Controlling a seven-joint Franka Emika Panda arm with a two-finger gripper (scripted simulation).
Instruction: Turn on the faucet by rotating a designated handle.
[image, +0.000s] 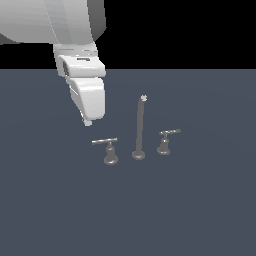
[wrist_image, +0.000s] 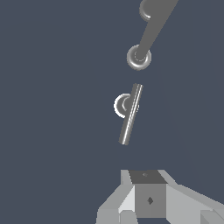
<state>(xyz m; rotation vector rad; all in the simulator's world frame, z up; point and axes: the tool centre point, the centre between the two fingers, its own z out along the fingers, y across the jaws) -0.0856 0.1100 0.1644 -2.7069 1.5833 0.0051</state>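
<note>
A grey faucet (image: 138, 131) stands on a flat slate-blue floor (image: 200, 210) under a black background. Its tall thin spout rises upright from a round foot and ends in a pale speckled tip. On the exterior view's left of the spout stands the handle (image: 107, 149), a long pale bar lying level across a bulbous base. On the exterior view's right, a smaller handle (image: 166, 140) carries a shorter bar, tilted slightly upward. The three pieces stand apart in a row. The white arm (image: 75, 35) comes down from the upper left, and its gripper (image: 88, 121) hangs above the larger handle without touching it.
</note>
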